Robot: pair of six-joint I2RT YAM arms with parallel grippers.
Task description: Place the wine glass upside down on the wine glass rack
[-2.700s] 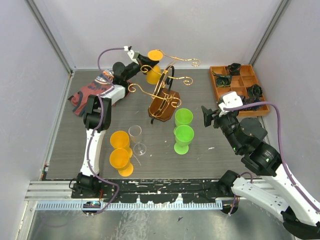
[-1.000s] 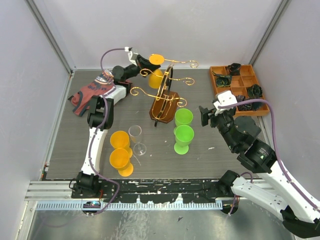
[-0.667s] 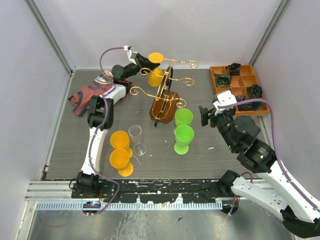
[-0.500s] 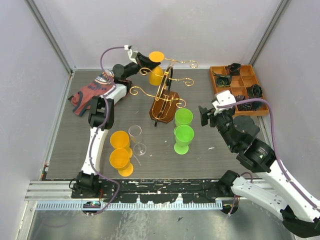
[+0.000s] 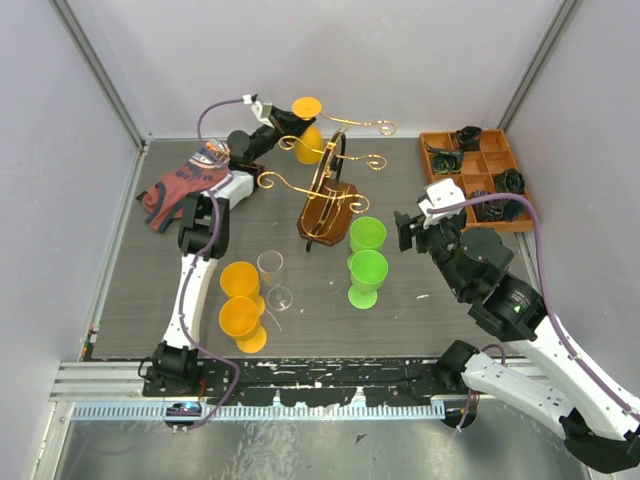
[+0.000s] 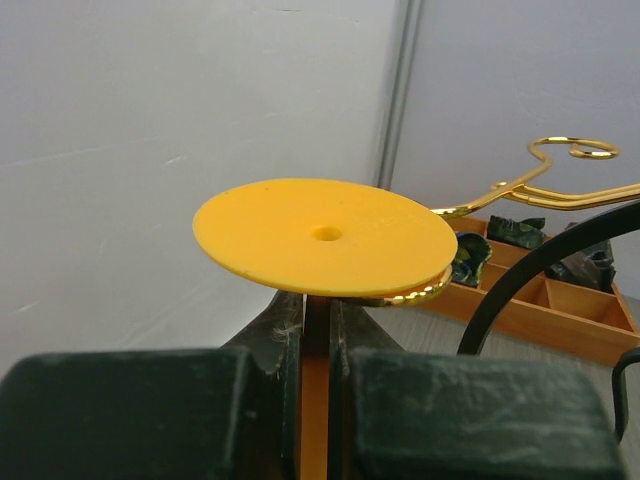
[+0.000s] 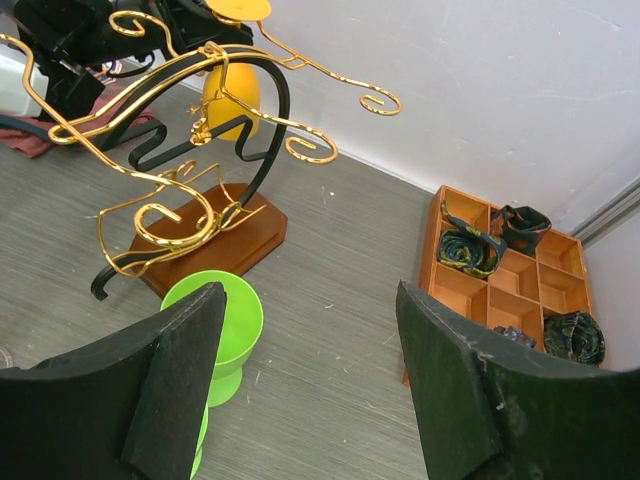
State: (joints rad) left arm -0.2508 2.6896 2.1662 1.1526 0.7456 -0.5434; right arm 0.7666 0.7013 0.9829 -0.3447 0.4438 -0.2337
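Currently gripped: orange wine glass [image 6: 325, 235], upside down, foot uppermost, stem pinched between the fingers of the left gripper [image 6: 314, 345].
Left gripper: clamped on the stem just under the foot, at the top centre of the overhead frame.
Glass and rack: the foot sits over a gold scroll end of the wine glass rack [image 5: 330, 208]; in the left wrist view a gold curl lies against the foot's underside at right. Whether the wire bears the glass cannot be told.
Bowl: hangs below the foot, beside the rack's black arched bar.
Right gripper [image 7: 308, 320]: jaws apart, holding nothing, right of centre overhead, well apart from the held glass.
Compartment tray [image 5: 430, 165]: upper right of the overhead frame; dark rolled bundles [image 7: 463, 250] fill some cells, others show bare wood.
Green glasses [image 5: 367, 272]: two, upright, just below the rack's wooden base.
Orange glasses [image 5: 240, 280]: two, lower left of centre.
Clear glass [image 5: 272, 270]: just right of that orange pair.
Cloth [image 5: 175, 190]: red and dark, upper left.
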